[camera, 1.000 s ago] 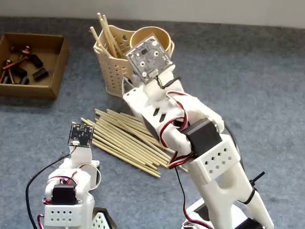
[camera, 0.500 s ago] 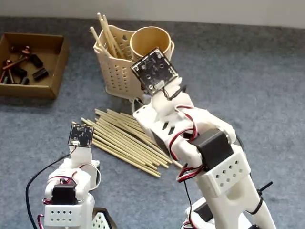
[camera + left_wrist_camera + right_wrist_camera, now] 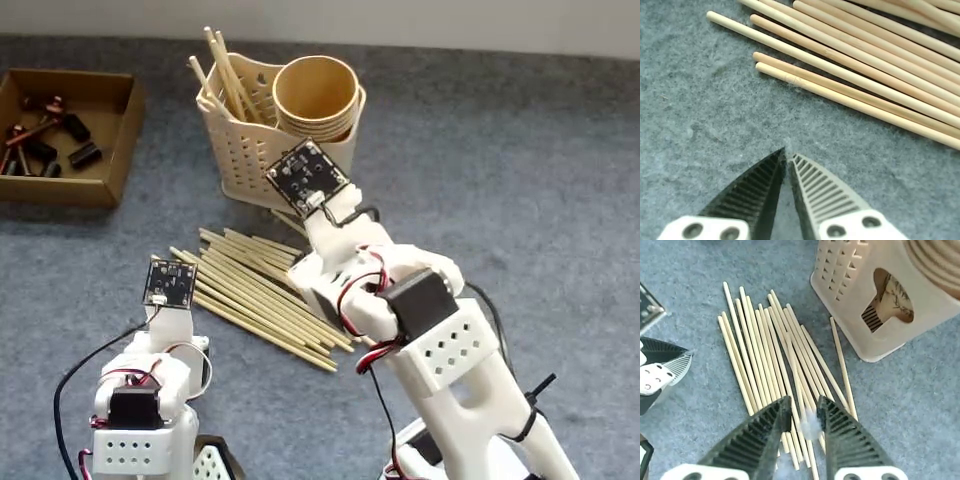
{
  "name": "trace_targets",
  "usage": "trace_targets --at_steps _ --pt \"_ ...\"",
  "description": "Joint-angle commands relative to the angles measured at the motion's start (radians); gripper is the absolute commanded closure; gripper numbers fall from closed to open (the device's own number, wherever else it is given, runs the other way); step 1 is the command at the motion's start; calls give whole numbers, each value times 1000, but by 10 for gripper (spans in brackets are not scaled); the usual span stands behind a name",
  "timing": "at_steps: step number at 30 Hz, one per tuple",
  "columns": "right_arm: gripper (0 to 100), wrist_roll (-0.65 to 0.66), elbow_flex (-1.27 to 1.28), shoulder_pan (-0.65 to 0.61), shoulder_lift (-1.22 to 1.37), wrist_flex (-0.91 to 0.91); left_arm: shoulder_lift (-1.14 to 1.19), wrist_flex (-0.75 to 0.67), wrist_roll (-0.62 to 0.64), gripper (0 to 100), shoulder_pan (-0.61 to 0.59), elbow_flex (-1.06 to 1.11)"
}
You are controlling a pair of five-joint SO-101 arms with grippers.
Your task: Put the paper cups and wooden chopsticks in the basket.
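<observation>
1. Basket (image 3: 243, 152): pale perforated plastic, upright on the grey felt counter (image 3: 530, 150); the reference for every place below.
2. Paper cups (image 3: 316, 93): a nested stack, mouth up, inside the basket at its end farther from the cardboard box.
3. Chopsticks in basket (image 3: 224, 72): a few wooden sticks standing slanted in the basket's other end, tips above its rim.
4. Loose chopsticks (image 3: 262, 295): a flat bundle lying roughly parallel on the counter, just in front of the basket on the arms' side. One stray stick (image 3: 842, 366) lies nearer the basket's base than the bundle does.
5. Right gripper (image 3: 803, 407): hangs above the bundle's basket-side part. Its ribbed jaws are parted by a narrow gap and hold nothing, with the sticks passing beneath them.
6. Left gripper (image 3: 787, 156): low over bare felt, past the side of the bundle farthest from the basket. Its jaw tips are closed together and empty, the nearest stick ends just beyond them.
7. Cardboard box (image 3: 68, 135): open-topped, well apart from the basket on its chopstick side, holding small dark parts (image 3: 45, 140).
</observation>
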Motion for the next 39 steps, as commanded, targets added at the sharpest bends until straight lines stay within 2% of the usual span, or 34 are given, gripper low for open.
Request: trace_targets --at_steps 1,13,22,28,33,34,39 --pt "903 -2 24 -2 -16 5 -4 8 -3 994 5 19" --pt "903 38 171 -2 -15 4 -4 8 -3 994 5 19" --pt "903 40 349 -2 -13 -130 -4 8 -3 994 5 19" --pt "903 40 369 -4 -4 -165 -4 8 -3 994 5 19" --pt "903 38 364 -5 148 -165 -4 8 -3 994 5 19" --pt "903 40 341 -8 243 -202 -4 8 -3 994 5 19" --pt "903 40 326 -8 340 -286 -4 8 -3 994 5 19"
